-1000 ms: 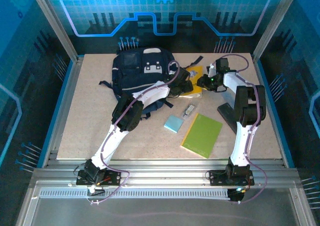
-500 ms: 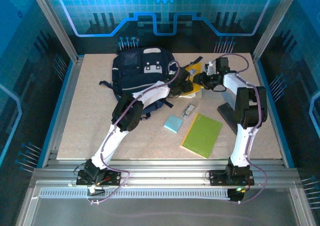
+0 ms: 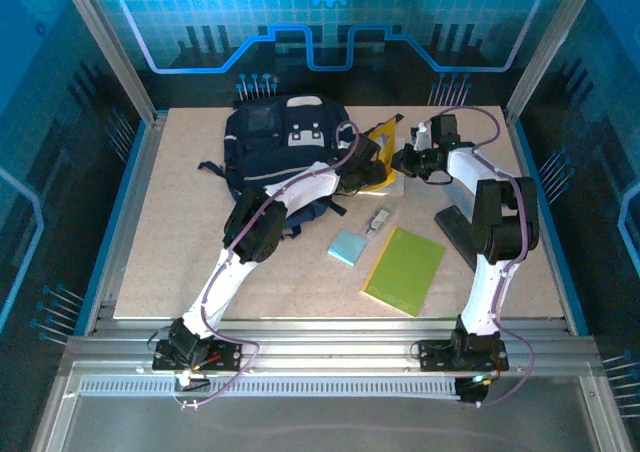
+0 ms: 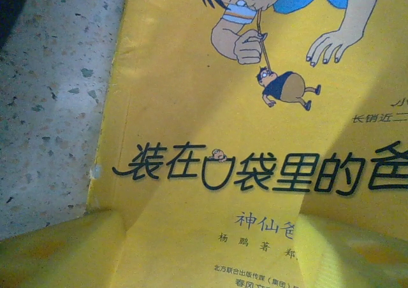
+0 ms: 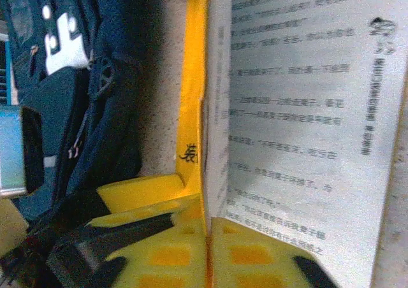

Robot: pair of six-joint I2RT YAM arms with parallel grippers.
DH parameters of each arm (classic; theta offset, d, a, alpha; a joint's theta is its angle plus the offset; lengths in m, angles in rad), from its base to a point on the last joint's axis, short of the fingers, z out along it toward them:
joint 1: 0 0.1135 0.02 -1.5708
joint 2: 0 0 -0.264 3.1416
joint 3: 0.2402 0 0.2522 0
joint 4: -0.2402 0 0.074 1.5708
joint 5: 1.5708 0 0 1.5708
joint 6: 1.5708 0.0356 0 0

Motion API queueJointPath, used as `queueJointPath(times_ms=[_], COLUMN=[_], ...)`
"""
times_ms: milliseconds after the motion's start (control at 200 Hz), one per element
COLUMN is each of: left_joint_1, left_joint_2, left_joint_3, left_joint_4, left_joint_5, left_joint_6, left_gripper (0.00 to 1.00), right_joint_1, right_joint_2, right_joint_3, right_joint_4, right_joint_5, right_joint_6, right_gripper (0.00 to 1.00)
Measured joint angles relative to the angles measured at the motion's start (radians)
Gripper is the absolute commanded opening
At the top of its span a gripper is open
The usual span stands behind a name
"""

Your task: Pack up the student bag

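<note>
Bag first: the student bag (image 3: 283, 137) lies flat at the far left-centre of the table (image 3: 180, 242), its pale patches facing up and a black strap trailing off its left side. Just beside it to the right is a yellow book (image 3: 387, 142) with its cover lifted off the pages, and both arms reach in to it.

From where I stand, the left gripper (image 3: 365, 172) sits at the book's near-left edge, between the bag and the book. Its wrist camera looks straight down on the yellow cover with its cartoon figures and black Chinese title, and its yellow fingers (image 4: 57, 253) stand wide apart at the bottom corners of that view, gripping nothing.

The right gripper (image 3: 403, 162) is at the book's right side. Up close its fingers (image 5: 166, 256) are pressed together on the book's edge, so the cover stands upright with a printed page (image 5: 299, 109) showing to its right and the bag's navy fabric beyond on the left. Whether it pinches the cover alone or some pages too, I cannot tell.

Nearer the arms lie a green book (image 3: 405, 270), a pale blue pad (image 3: 348, 246), a small grey item (image 3: 377, 221) and a flat black object (image 3: 455, 234) partly under the right arm.
</note>
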Motion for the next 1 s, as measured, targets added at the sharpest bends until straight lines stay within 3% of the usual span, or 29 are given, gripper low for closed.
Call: queueJointPath(times_ms=[235, 430, 675, 1001], left_joint_1=[0.013, 0.046, 0.108, 0.116], left_joint_2=[-0.042, -0.143, -0.209, -0.209], left_joint_3=[-0.059, -0.211, -0.356, -0.514], left_joint_4=[0.033, 0.091, 0.286, 0.652], left_joint_5=[0.043, 0.141, 0.253, 0.317], left_joint_6=[0.0, -0.021, -0.118, -0.283], left_gripper=[0.85, 0.88, 0.88, 0.9], right_joint_1=[0.0, 0.001, 0.003, 0.005], right_joint_2=[0.0, -0.002, -0.047, -0.115], right_joint_3=[0.02, 0.048, 0.075, 0.08], right_joint_4=[-0.029, -0.057, -0.098, -0.105], right_joint_5=[0.008, -0.008, -0.063, -0.14], right_joint_6=[0.003, -0.002, 0.001, 0.031], right_gripper=[0.0, 0.0, 0.0, 0.0])
